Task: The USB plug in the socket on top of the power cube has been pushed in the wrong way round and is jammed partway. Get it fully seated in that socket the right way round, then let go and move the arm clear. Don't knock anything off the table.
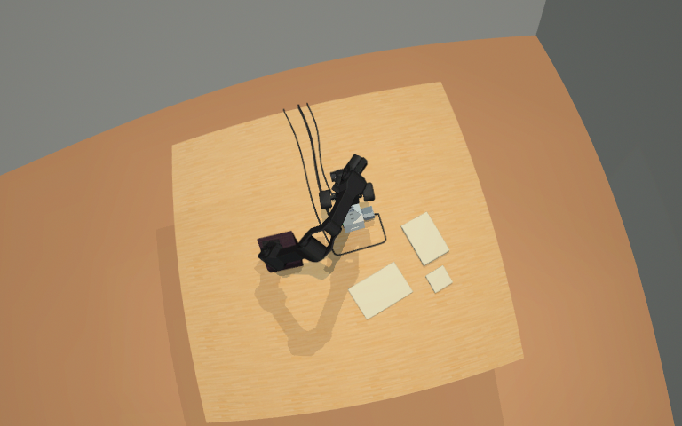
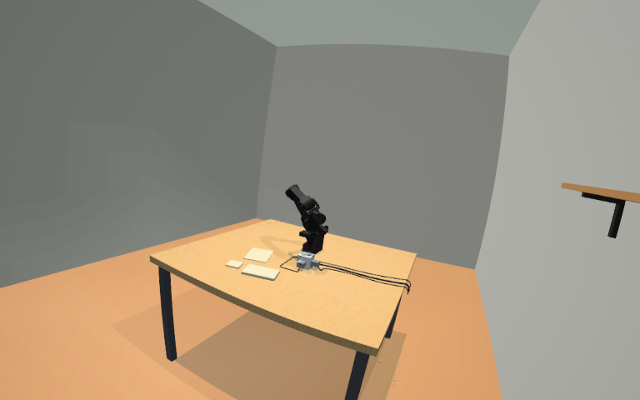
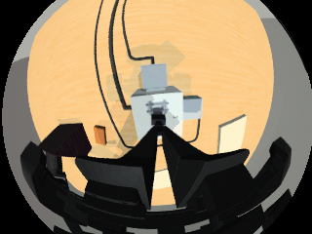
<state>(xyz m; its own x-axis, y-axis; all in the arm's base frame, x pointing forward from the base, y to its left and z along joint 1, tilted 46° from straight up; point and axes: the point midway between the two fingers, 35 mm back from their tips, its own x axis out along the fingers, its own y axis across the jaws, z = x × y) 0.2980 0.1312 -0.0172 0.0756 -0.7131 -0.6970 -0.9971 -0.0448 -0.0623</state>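
Observation:
The power cube is a pale grey block on the table. My gripper points down over the cube's top face, its two black fingers together at the tips. It is shut on the USB plug, a small dark piece at the top socket in the wrist view. The plug stands over the middle of the top face. The fingertips and the dark plug run together, so its depth in the socket and which way round it is cannot be told. The arm covers the plug in the top view.
Grey plugs sit on two sides of the cube. Thin black cables run to the table edge, and one loops beside the cube. Pale slabs lie nearby. A small orange block lies near the arm's base.

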